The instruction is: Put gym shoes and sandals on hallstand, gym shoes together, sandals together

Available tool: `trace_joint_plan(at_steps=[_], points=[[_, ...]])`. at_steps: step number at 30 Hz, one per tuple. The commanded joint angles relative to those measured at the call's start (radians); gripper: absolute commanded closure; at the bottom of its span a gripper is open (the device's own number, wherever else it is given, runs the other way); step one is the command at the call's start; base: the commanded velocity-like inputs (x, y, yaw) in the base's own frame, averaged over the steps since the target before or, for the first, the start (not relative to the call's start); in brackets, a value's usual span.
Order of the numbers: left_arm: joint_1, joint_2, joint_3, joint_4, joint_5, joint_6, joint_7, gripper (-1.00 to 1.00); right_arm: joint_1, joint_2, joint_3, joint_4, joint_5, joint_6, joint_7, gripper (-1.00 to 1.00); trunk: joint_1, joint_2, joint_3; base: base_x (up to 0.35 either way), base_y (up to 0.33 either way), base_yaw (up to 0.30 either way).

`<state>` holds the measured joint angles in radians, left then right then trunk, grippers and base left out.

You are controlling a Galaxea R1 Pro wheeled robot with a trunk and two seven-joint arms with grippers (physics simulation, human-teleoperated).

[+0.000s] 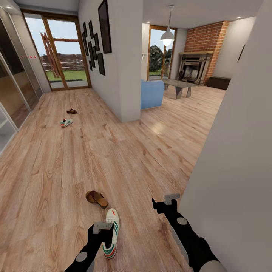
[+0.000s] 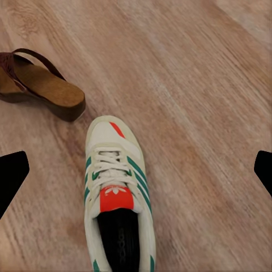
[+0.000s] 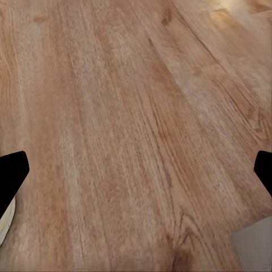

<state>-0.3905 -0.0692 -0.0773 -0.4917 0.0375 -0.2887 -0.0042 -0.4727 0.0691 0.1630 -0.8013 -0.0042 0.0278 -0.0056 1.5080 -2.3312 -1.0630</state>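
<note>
One gym shoe (image 1: 111,232) lies on the corridor floor (image 1: 75,158) right below me, toe pointing away. My left gripper (image 1: 102,230) hovers over it, open; in the left wrist view the shoe (image 2: 116,192) sits between the spread fingertips (image 2: 11,175), untouched. A brown sandal (image 1: 96,198) lies just beyond the toe, also seen as the sandal (image 2: 39,85) by the wrist camera. Far down the corridor rest the second gym shoe (image 1: 66,122) and second sandal (image 1: 71,111). My right gripper (image 1: 168,204) hangs open over bare planks (image 3: 136,113). The hallstand is partly in view at the left edge.
A pale wall (image 1: 234,170) stands close on my right, its foot (image 3: 255,249) near the right gripper. A wall corner (image 1: 128,75) splits the corridor from the living room with a blue sofa (image 1: 151,92). Glass sliding panels (image 1: 11,90) line the left; a glazed door (image 1: 64,56) ends the corridor.
</note>
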Motion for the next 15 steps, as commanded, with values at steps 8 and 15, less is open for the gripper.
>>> trace_joint_plan(at_steps=[8,15], points=[[-0.001,0.002,-0.002,0.001,0.004,-0.005,0.000,-1.00,0.000,0.000,0.003,-0.001,0.000,0.003,-0.001,-1.00,0.031,-0.057,-0.039,0.000,0.000,0.000],[-0.001,0.002,-0.002,0.001,0.004,-0.005,0.000,-1.00,0.000,0.000,0.003,-0.001,0.000,0.003,-0.001,-1.00,0.057,-0.106,-0.072,0.000,0.000,0.000]])
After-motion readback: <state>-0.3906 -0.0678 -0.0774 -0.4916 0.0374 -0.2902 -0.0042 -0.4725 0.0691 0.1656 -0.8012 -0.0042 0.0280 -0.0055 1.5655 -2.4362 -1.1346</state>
